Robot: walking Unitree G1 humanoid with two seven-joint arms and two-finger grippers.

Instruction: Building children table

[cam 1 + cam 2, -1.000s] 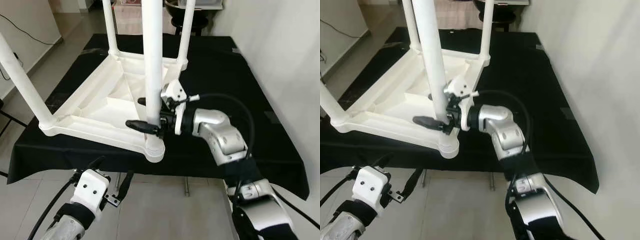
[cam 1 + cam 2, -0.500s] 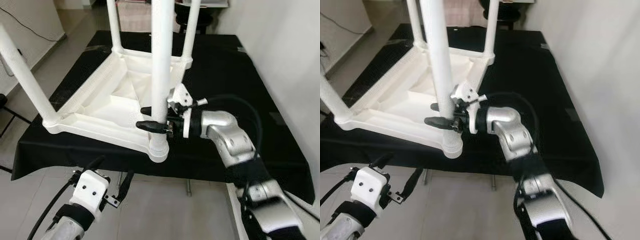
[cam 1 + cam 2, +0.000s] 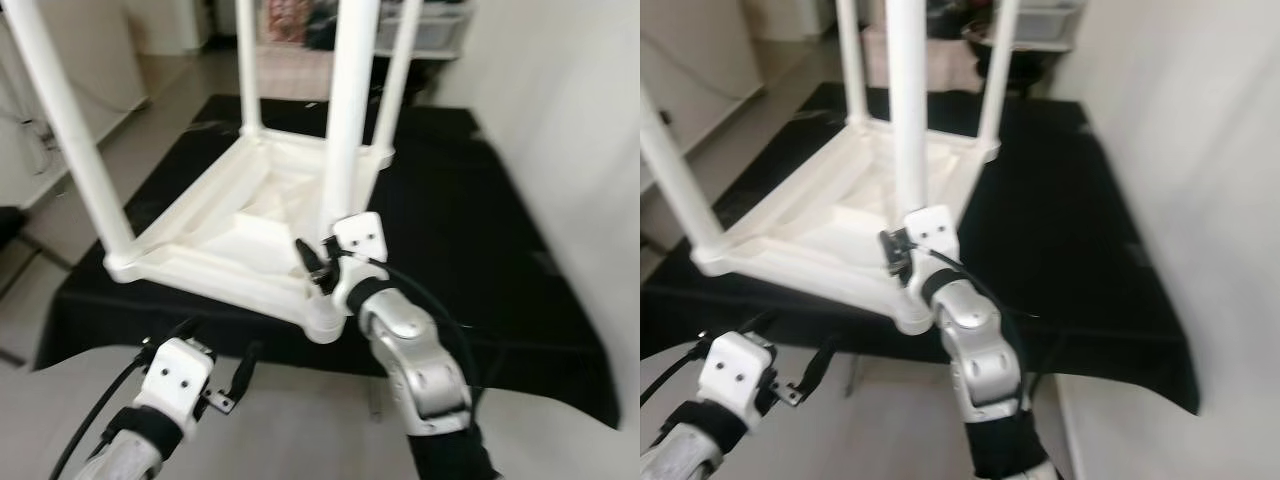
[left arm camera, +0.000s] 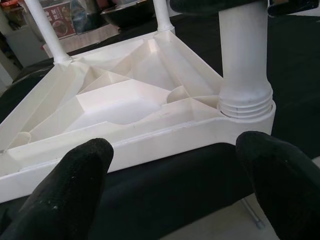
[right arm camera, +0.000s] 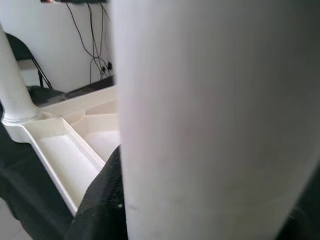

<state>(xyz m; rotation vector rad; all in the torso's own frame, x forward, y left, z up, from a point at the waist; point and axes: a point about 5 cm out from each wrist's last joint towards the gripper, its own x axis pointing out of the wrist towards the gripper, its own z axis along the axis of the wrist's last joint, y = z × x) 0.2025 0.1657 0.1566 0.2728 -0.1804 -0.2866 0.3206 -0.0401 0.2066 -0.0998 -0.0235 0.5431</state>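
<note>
Flanking right gripper (image 3: 318, 268), seemingly clasping table leg (image 3: 350, 130).

No readable text, label, brand, number or sign anywhere. Red poster (image 4: 59, 26) with pale marks far beyond the left gripper's (image 4: 172, 187) jaws, past the upturned white table (image 4: 125, 107): too blurred to read.

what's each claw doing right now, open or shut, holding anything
Left claw: open, holding nothing, low in front of the table's near edge.
Right claw: shut on the near table leg, just above its socket.
</note>
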